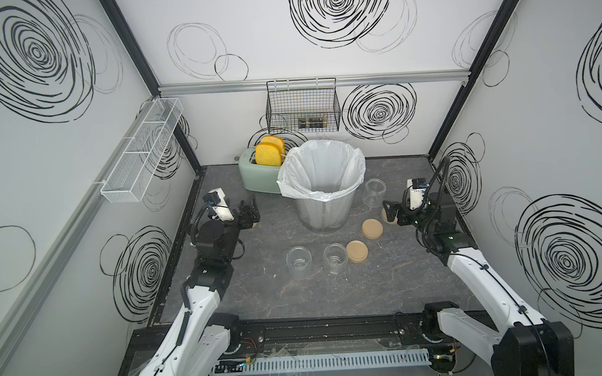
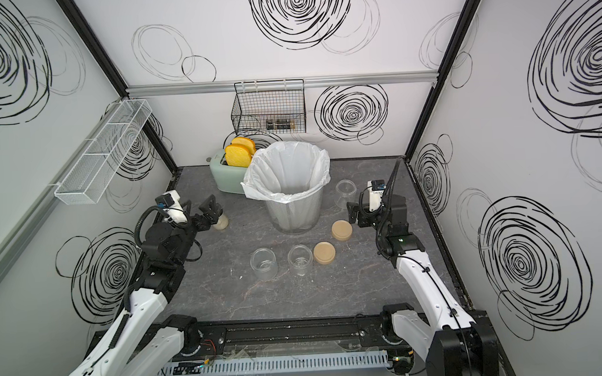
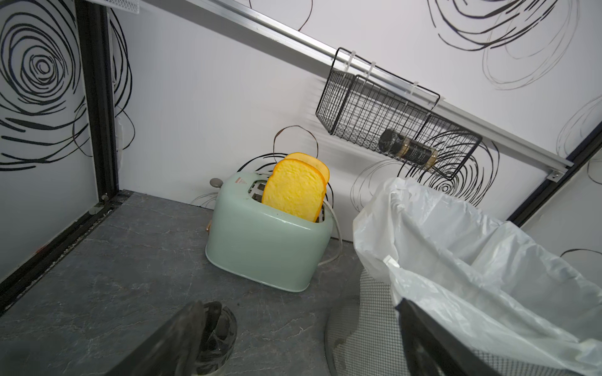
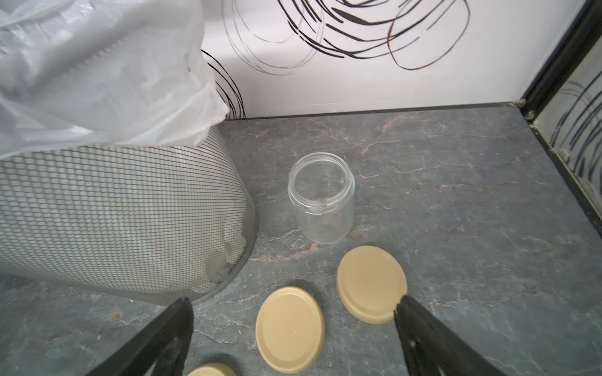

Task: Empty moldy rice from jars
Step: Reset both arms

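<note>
Either side of the bin (image 4: pixel 114 201) | right gripper (image 4: pixel 293 302) well above the table by the lids (image 4: pixel 290 328), jaws wide, empty | left gripper (image 3: pixel 299 304) high, jaws wide, empty

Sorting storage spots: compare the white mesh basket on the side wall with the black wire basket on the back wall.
The white mesh basket is long, narrow and split into three compartments; the black wire basket is boxier, undivided. The white one's mesh is fine, the black one's grid coarse. Nothing shows in the white one; a spice shaker lies in the black one. Both hang on walls.
</note>
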Motion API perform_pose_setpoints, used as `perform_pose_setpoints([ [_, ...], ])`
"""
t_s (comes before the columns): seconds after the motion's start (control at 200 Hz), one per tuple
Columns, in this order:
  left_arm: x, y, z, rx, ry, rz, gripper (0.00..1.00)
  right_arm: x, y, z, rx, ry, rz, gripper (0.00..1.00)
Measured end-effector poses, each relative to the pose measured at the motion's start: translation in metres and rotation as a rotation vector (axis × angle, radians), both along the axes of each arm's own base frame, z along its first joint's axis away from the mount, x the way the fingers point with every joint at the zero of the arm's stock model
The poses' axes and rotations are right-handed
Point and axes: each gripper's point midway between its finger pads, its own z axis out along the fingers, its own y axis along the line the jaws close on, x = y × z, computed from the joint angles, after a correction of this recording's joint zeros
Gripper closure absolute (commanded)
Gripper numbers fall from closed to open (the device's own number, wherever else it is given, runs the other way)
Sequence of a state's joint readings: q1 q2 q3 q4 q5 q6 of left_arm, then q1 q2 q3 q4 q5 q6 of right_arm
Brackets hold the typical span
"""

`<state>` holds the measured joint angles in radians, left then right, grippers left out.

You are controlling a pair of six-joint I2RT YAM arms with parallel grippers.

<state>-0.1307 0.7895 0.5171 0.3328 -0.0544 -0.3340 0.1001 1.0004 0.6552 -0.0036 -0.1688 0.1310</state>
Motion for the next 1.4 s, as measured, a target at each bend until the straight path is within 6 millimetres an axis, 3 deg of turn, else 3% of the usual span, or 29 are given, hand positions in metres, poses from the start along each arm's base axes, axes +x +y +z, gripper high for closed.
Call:
perform_pose_setpoints([
  [0.225,-0.005,-0.005,-0.009,0.088,-0.04,0.014,0.04,-0.002,-0.021,-0.022,-0.008,-0.009,-0.088,0.02],
  [0.48,-0.01,-0.001,-0.051,0.171,-0.021,0.054,0.04,-0.008,-0.039,-0.055,-0.041,-0.016,-0.177,0.02],
  [0.73,-0.015,0.009,-0.107,0.229,0.026,0.098,0.04,-0.029,-0.054,-0.083,-0.08,-0.095,-0.248,0.02],
  [0.926,-0.006,0.015,-0.119,0.28,0.024,0.139,0.04,-0.03,-0.06,-0.099,-0.092,-0.106,-0.278,0.02],
  [1.161,-0.001,0.03,-0.146,0.324,0.073,0.186,0.04,-0.018,-0.072,-0.096,-0.114,-0.149,-0.332,0.02],
  [1.281,0.001,0.057,-0.145,0.284,0.035,0.269,0.04,-0.01,-0.084,-0.095,-0.12,-0.164,-0.374,0.02],
  [1.401,0.002,0.064,-0.172,0.286,0.099,0.269,0.04,-0.003,-0.091,-0.092,-0.116,-0.186,-0.402,0.02],
])
